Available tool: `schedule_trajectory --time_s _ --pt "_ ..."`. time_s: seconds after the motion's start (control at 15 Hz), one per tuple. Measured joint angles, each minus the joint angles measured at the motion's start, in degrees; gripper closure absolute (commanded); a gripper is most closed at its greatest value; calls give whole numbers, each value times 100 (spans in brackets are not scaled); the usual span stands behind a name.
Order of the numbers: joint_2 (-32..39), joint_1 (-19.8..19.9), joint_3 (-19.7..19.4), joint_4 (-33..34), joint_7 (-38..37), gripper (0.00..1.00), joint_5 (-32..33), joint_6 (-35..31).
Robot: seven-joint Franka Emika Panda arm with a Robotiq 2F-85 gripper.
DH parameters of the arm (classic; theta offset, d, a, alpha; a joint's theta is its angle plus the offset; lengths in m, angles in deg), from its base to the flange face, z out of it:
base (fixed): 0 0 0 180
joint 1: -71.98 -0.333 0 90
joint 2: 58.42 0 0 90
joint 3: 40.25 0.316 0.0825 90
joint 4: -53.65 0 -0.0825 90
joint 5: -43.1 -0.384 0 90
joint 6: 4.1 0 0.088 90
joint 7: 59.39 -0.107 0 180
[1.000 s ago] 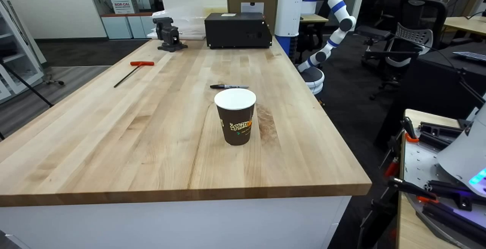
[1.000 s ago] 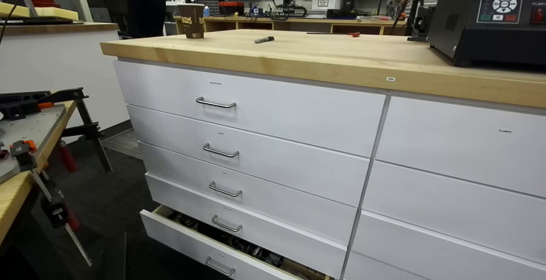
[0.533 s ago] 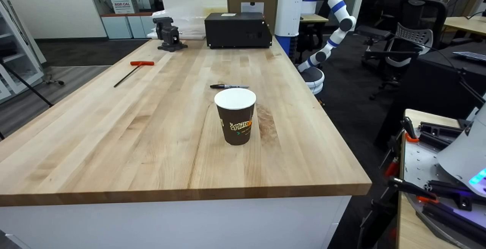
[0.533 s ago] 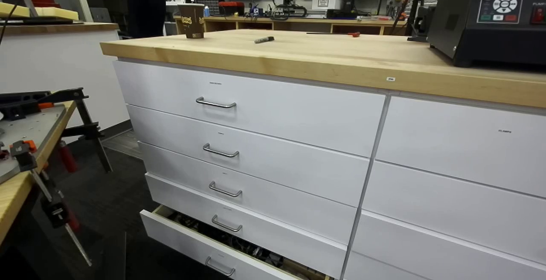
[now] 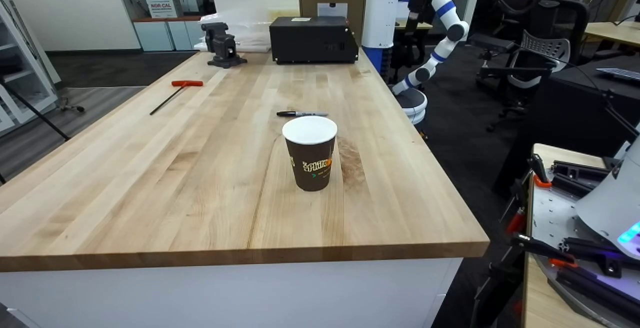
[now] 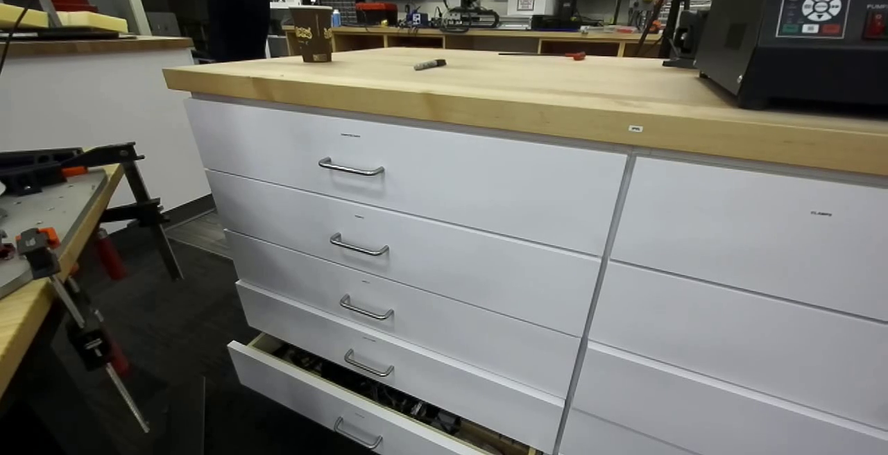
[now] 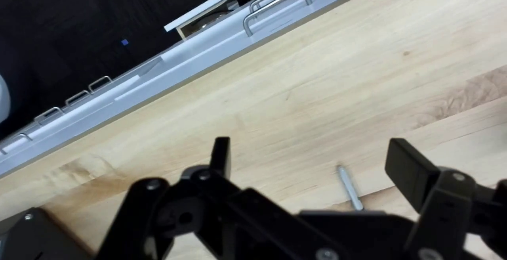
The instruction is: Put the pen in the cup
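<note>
The pen (image 5: 302, 114) is a slim marker with a black cap and a grey body. It lies flat on the wooden table behind the cup and also shows in an exterior view (image 6: 430, 64). The cup (image 5: 311, 168) is dark brown with a white rim and stands upright; it shows in an exterior view too (image 6: 313, 35). In the wrist view my gripper (image 7: 309, 140) is open, with nothing between its fingers. The pen's grey end (image 7: 349, 188) shows below, between the fingers; the rest is hidden behind the gripper's body. In an exterior view the dark gripper hangs high beyond the table's side edge.
A black box machine (image 5: 314, 40) and a small vise (image 5: 223, 45) stand at the table's far end. A red-handled tool (image 5: 187, 83) lies near the table's long edge. An open drawer (image 6: 361, 392) sticks out low on the white cabinet. Clamps (image 5: 545, 248) sit on the side bench.
The dark gripper has come further into an exterior view at the top, moving left and down, and its cable has swung. The pen and cup have not moved.
</note>
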Motion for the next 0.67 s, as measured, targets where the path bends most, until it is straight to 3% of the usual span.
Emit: schedule_trajectory --time_s 0.33,0.67 --pt "471 -337 121 23 656 0 -377 -13" --pt "1096 -608 539 189 771 0 -389 -371"
